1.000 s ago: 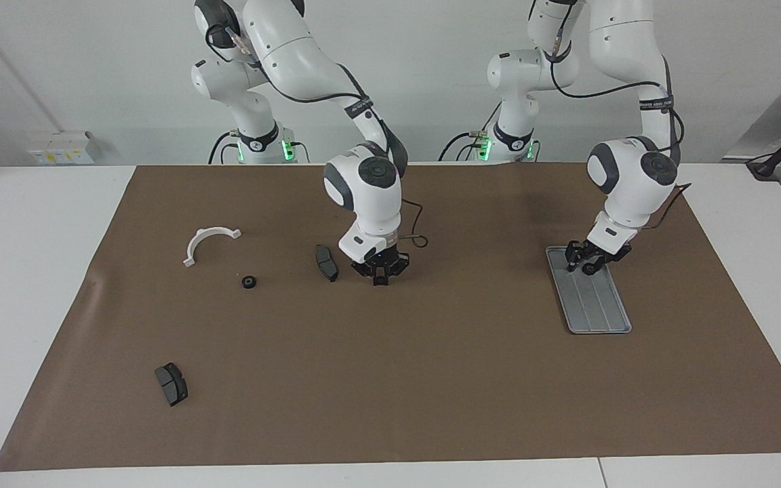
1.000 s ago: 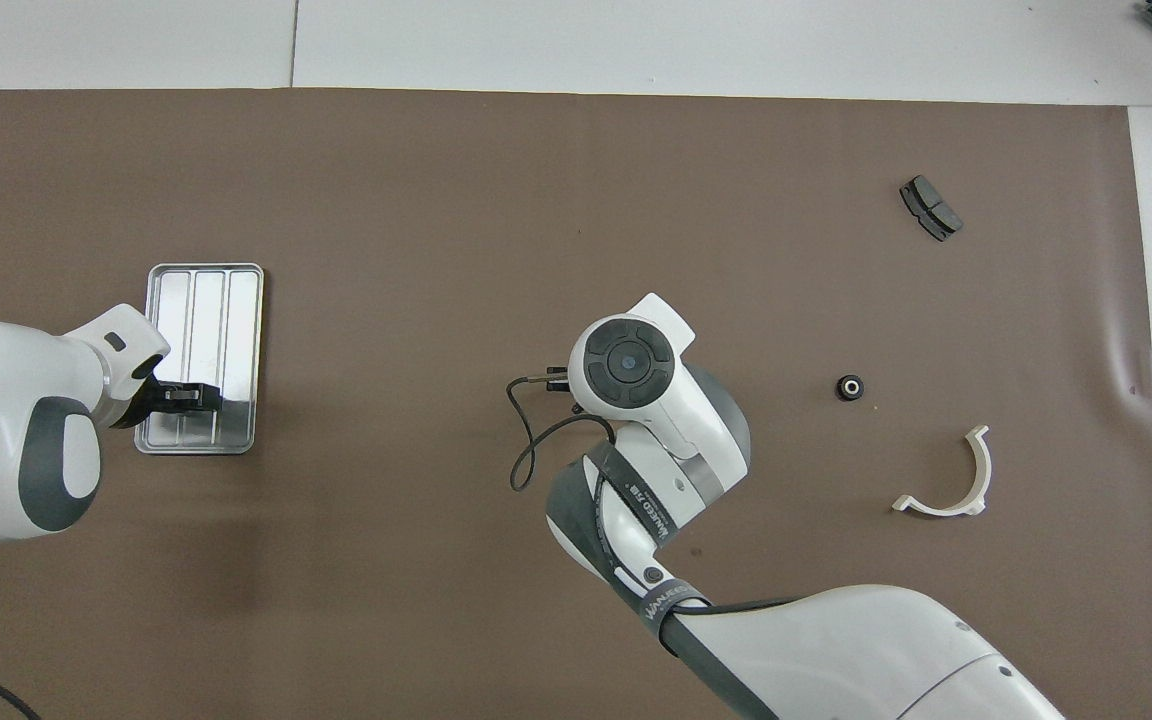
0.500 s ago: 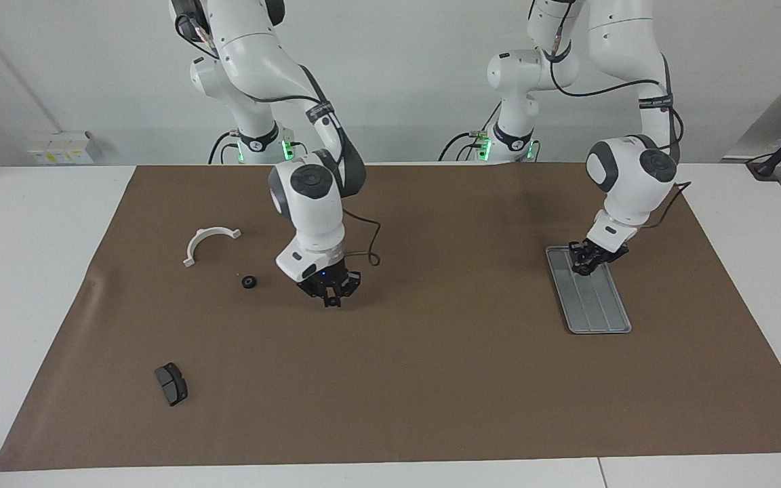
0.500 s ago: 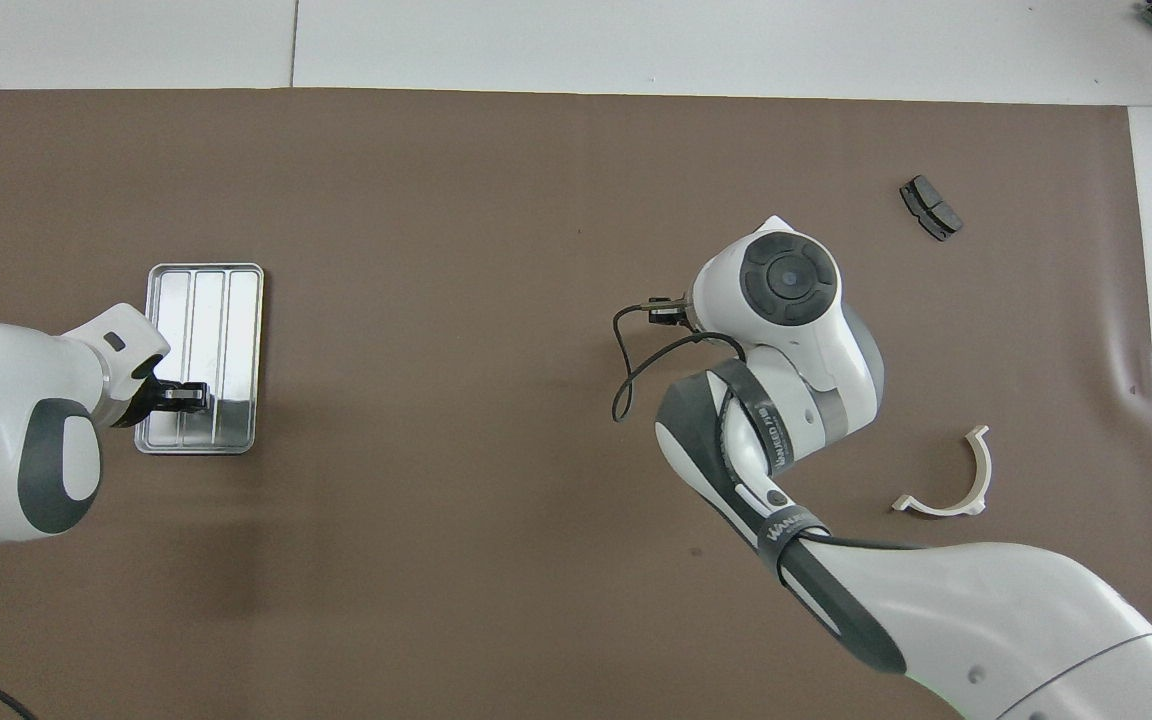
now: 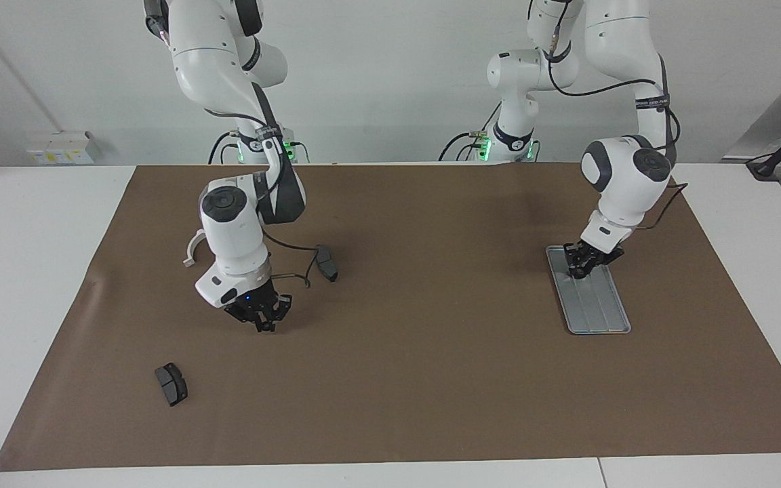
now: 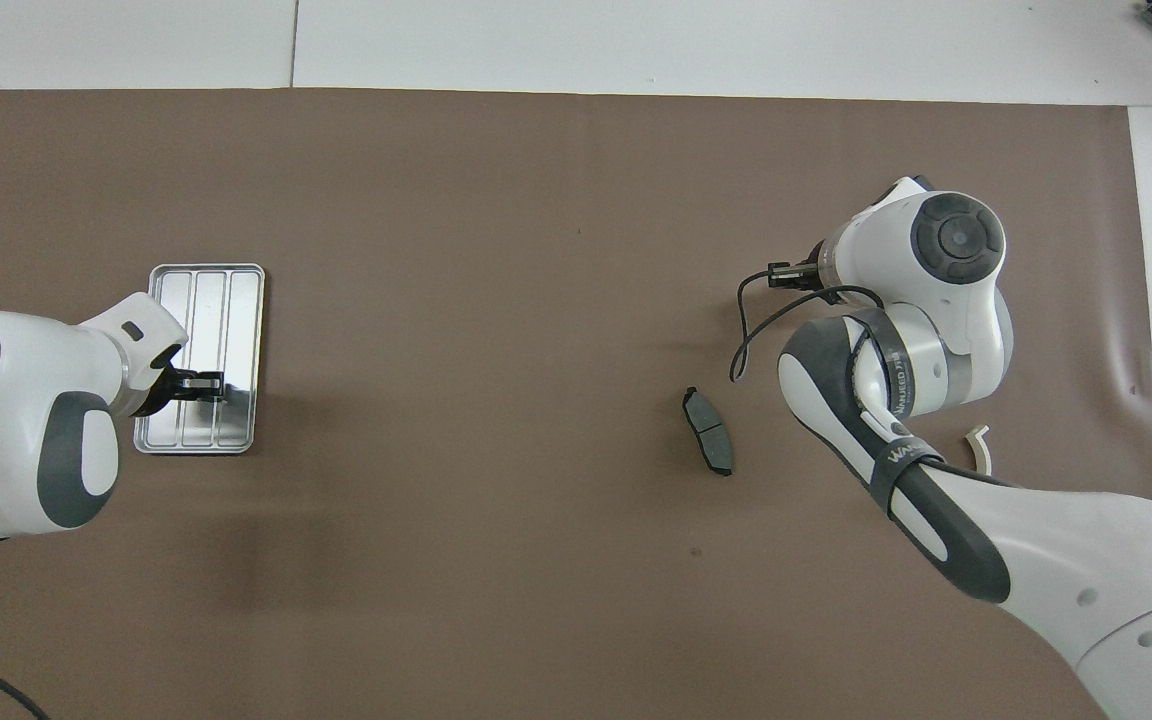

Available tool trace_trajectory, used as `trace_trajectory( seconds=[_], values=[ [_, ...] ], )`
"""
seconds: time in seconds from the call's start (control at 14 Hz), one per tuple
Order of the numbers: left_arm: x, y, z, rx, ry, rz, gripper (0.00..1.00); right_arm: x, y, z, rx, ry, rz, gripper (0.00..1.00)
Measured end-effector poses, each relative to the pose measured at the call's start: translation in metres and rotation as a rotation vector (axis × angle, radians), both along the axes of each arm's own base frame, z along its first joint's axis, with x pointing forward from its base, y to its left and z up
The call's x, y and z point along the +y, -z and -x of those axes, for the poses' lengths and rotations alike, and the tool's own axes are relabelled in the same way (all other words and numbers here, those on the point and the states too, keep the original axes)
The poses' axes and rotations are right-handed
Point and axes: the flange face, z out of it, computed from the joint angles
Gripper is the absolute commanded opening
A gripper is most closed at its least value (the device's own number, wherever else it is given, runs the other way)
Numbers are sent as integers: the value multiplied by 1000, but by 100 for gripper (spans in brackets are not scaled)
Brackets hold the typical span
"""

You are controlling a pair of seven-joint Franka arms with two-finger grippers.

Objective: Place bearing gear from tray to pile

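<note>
light: bright, even | shadows: soft under arms | glare: perhaps on tray (image 6: 206,290) | focus: sharp

The left hand (image 6: 198,383) sits over the tray (image 6: 236,285); a brake pad (image 6: 708,431) lies beside the right arm (image 6: 896,400).

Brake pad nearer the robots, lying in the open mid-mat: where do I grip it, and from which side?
Grip the brake pad across its narrow width at mid-length, coming straight down. It lies flat, long and slightly curved, pointing roughly away from the robots, so only its two long edges give opposing faces. The right gripper, shut, is over the mat nearby.
</note>
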Motion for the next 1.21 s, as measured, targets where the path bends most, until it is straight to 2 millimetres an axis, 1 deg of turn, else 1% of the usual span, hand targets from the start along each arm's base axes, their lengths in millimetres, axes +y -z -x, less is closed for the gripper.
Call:
trace_trajectory(
  seconds=[0.07, 0.14, 0.21, 0.29, 0.36, 0.43, 0.57, 0.71, 0.79, 0.86, 0.93, 1.0, 1.07, 1.21],
  values=[
    [-27, -4, -2, -8, -23, 6, 13, -4, 7, -2, -6, 6, -2, 16],
    [-58, -7, -1, -13, -50, 14, 13, -9, 13, -4, -13, 13, -4, 17],
    [-93, -9, 3, -14, -83, 23, 13, -15, 17, -6, -23, 21, -7, 28],
    [-129, -10, 10, -12, -118, 33, 13, -22, 19, -8, -30, 31, -8, 57],
    [-163, -11, 20, -11, -149, 42, 14, -28, 20, -9, -32, 40, -8, 91],
    [-196, -13, 30, -10, -171, 51, 14, -31, 19, -10, -33, 44, -8, 100],
    [-258, -20, 55, -13, -194, 71, 13, -30, 18, -10, -36, 44, -10, 100],
    [-311, -28, 76, -20, -197, 93, 13, -28, 15, -12, -42, 40, -12, 100],
    [-338, -28, 82, -21, -199, 102, 13, -27, 12, -13, -47, 40, -13, 100],
    [-362, -25, 85, -22, -203, 108, 14, -27, 7, -13, -54, 39, -14, 100],
    [-383, -19, 83, -22, -203, 112, 15, -26, 0, -14, -60, 39, -15, 100],
    [-396, -13, 79, -22, -199, 113, 22, -26, -10, -13, -63, 39, -15, 100],
    [-404, -6, 73, -23, -196, 112, 33, -26, -22, -11, -62, 39, -14, 100],
    [-408, 1, 65, -25, -200, 110, 54, -25, -51, -3, -46, 39, -9, 100]
  ],
)
